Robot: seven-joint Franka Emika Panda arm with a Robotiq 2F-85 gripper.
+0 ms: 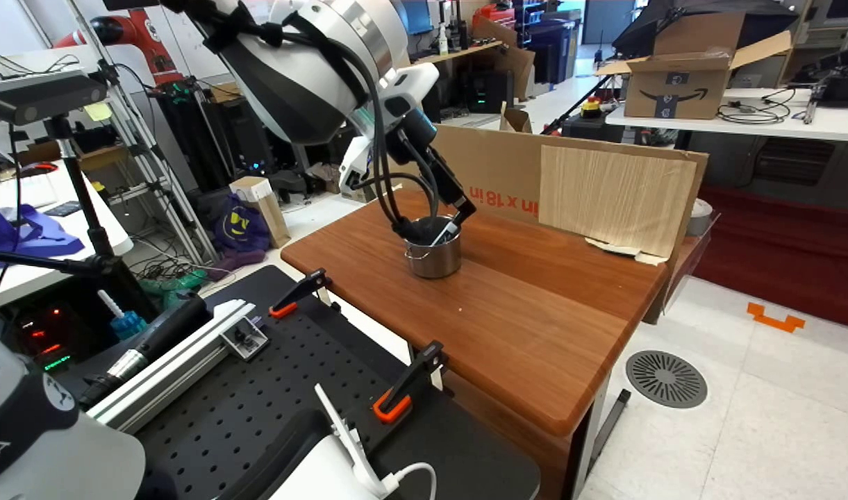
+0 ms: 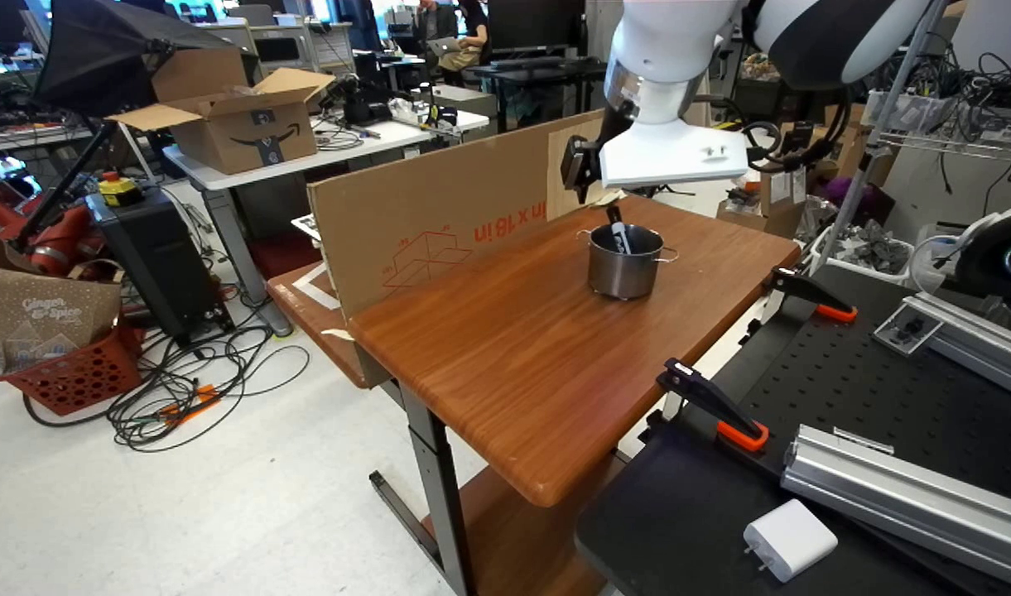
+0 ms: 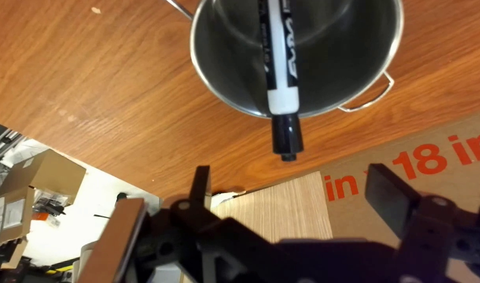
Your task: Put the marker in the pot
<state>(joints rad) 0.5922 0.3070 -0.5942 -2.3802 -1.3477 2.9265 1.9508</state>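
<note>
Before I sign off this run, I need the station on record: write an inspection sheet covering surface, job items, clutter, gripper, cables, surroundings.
Surface: wood table, a small pale speck near the pot.
Job items: pot upright on the table; marker tilted inside it, dark cap above the rim.
Clutter: white plug lying on the black bench.
Gripper: open, fingers apart, nothing held.
Cables: black, looping down from the arm; also a tangle on the floor.
Surroundings: upright cardboard along a table edge; two clamps at the bench edge; open box on a white desk.
</note>
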